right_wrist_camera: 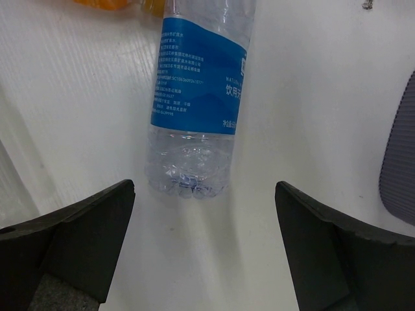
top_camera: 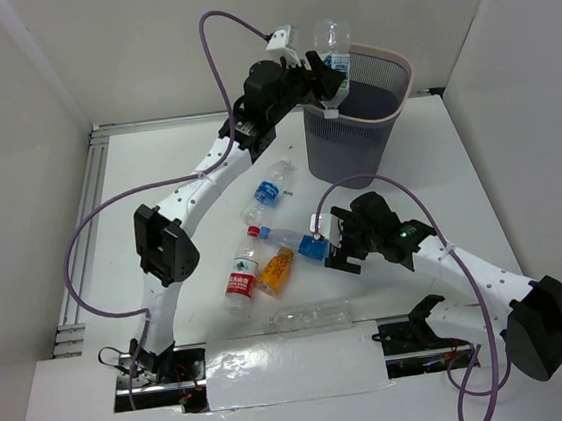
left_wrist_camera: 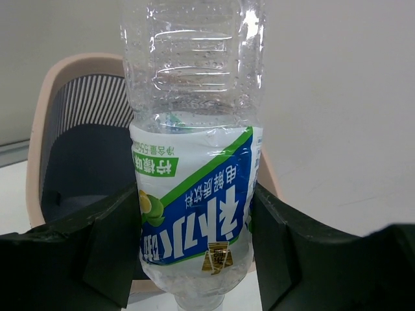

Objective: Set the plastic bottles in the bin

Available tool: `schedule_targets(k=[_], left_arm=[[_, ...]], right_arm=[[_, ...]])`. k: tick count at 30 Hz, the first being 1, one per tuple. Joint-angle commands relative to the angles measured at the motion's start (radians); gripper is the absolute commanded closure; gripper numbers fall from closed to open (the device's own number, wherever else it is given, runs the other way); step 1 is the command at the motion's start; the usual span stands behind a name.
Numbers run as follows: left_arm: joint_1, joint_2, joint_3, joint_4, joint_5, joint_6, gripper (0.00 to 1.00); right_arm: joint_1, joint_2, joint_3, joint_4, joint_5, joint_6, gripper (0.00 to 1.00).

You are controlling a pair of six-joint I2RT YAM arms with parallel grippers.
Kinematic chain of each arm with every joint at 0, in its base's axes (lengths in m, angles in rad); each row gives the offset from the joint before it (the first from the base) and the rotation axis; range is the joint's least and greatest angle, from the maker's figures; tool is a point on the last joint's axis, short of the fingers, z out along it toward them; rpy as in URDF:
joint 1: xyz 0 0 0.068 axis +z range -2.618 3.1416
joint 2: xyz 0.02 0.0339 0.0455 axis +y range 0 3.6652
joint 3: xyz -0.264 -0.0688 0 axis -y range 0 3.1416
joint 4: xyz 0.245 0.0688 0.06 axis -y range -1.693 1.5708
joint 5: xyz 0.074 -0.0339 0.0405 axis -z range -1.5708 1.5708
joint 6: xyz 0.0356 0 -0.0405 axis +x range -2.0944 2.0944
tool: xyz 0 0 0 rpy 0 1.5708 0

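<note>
My left gripper is shut on a clear bottle with a green and blue label, cap down, above the near left rim of the grey mesh bin. The bin's pinkish rim shows behind the bottle in the left wrist view. My right gripper is open and empty just short of the base of a blue-label bottle lying on the table. Another blue-label bottle, a red-label bottle, an orange bottle and a label-free bottle lie on the table.
White walls enclose the table on the left, back and right. A metal rail runs along the left edge. A purple cable loops from the left arm. The bin's mesh wall shows at the right of the right wrist view.
</note>
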Motion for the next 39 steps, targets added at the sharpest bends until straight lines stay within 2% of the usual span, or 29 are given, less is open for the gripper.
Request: schedule_targets(k=[1,5,14,19,24,25,26,30,36,39], left_arm=[[0.001,-0.063,-0.061,0.155,0.043,-0.095,0.33],[0.001,-0.089,-0.062,0.234,0.088,-0.173,0.34],[0.01,0.067,0.072,0.274,0.052,-0.279,0.34],[-0.001,0.118,0.107,0.234,-0.091,-0.176,0.21],[-0.001,0.166,0.133,0.177,-0.148,-0.144,0.08],[-0.001,0.166,0.133,0.168,-0.148,-0.144,0.08],[-0.001,0.178,0.148,0.168,-0.148,-0.135,0.0],[-0.001,0.178,0.179,0.156,-0.124,-0.126,0.0],[-0.001,0.068,0.164,0.156,-0.073,-0.045,0.0],[-0.01,-0.118,-0.009,0.147,-0.048,0.052,0.0]], right_arm=[[0.008,-0.033,-0.003,0.051,0.0,0.01,0.04],[-0.001,-0.043,-0.023,0.051,-0.009,0.01,0.04],[-0.019,-0.072,-0.033,0.042,-0.009,0.01,0.04],[-0.029,-0.081,-0.043,0.042,-0.009,0.019,0.04],[-0.038,-0.081,-0.043,0.051,-0.009,0.019,0.04],[-0.038,-0.081,-0.043,0.051,-0.009,0.019,0.04],[-0.038,-0.081,-0.043,0.051,-0.009,0.028,0.04],[-0.047,-0.081,-0.043,0.061,-0.009,0.039,0.04],[-0.047,-0.061,-0.043,0.1,-0.054,0.025,0.03],[-0.047,-0.026,-0.034,0.143,-0.065,-0.001,0.01]])
